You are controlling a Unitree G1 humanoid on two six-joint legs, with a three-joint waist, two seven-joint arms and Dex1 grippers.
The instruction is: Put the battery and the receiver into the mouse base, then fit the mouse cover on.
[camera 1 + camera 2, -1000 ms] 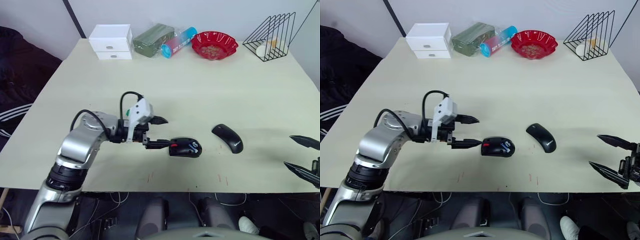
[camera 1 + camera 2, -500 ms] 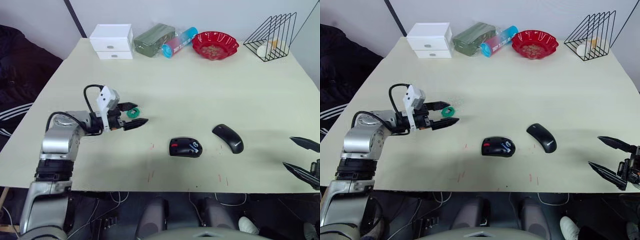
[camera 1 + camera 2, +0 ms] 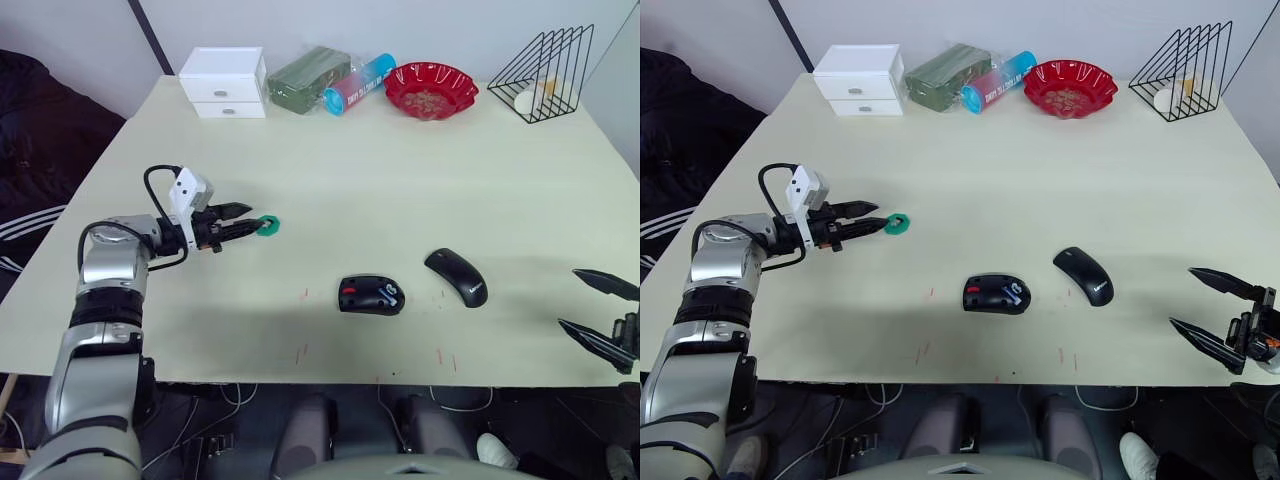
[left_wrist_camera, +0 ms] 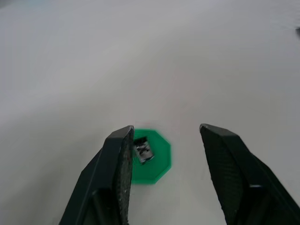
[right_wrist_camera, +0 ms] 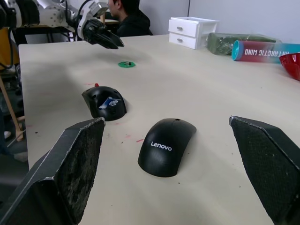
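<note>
With my left gripper (image 4: 164,140) spread open over the table (image 3: 400,170), its fingertips reach a small green disc (image 3: 267,225) carrying a tiny dark piece. Mouse base (image 3: 371,296) sits near the front edge, mouse cover (image 3: 456,276) just to its right, apart. My right gripper (image 3: 1210,310) hangs open over the table's front right part

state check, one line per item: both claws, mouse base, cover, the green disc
left claw: open, at the green disc, not gripping
right claw: open, holding nothing
mouse base: on the table, uncovered, something blue-and-white in the compartment
mouse cover: off, lying beside the base, apart from it
green disc: flat on the table, small dark piece on it
</note>
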